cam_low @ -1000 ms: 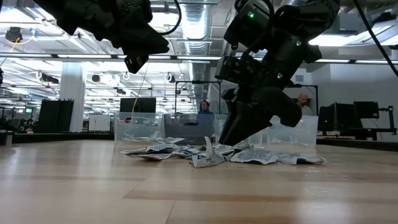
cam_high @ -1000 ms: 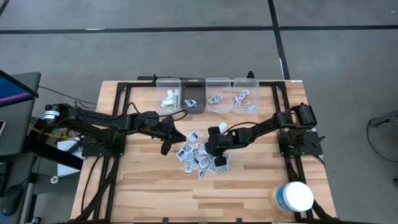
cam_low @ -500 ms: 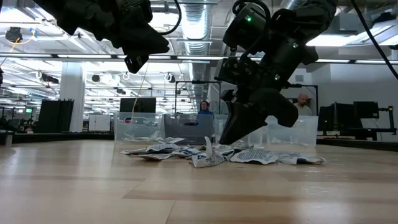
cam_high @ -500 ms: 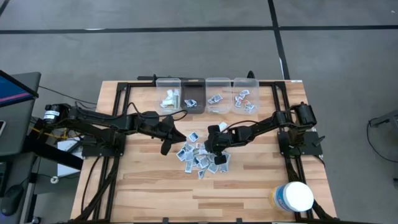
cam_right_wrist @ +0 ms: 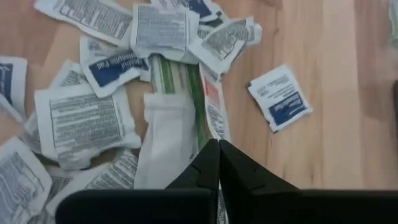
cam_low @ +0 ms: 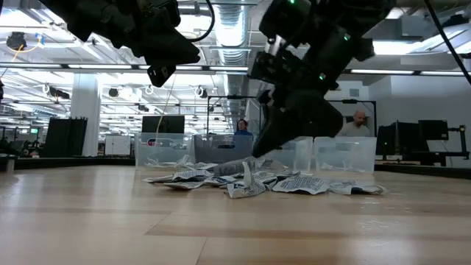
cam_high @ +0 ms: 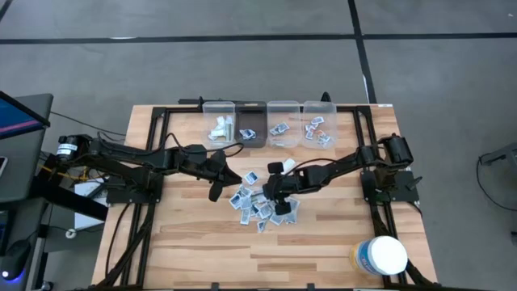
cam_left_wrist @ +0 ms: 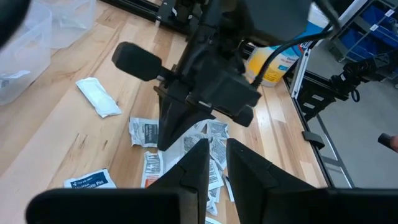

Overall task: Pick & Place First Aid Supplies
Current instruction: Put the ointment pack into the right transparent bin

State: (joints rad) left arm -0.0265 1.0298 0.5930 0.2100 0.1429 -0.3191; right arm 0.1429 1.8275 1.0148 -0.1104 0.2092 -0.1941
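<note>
The first aid supplies (cam_high: 260, 204) lie as a loose pile of small white packets with blue, red and black print at the table's middle; the low view shows the pile (cam_low: 243, 180) flat on the wood. My right gripper (cam_high: 271, 192) slants down into the pile from the right, shut on a long pale strip (cam_right_wrist: 212, 115). My left gripper (cam_high: 216, 179) hangs above the table just left of the pile, its fingers (cam_left_wrist: 198, 163) a narrow gap apart with nothing between them. My right gripper pinches the near end of the long pale strip (cam_right_wrist: 214, 135) between its two fingertips, coming from above and slanting in from the table's right, along the strip. That end (cam_low: 234, 168) is raised off the pile; the strip's far end still lies among the packets.
Three clear bins (cam_high: 266, 121) and a dark grey one holding a few packets stand in a row at the far edge. A large white tub (cam_high: 380, 255) stands at the near right corner. One blue-printed packet (cam_right_wrist: 280, 106) lies apart from the pile. Bare wood lies near the front edge.
My right gripper has shut on the strip in the pile, then risen a little and drifted toward the table's left. The strip's gripped end has come up off the pile while the other packets stay where they were.
</note>
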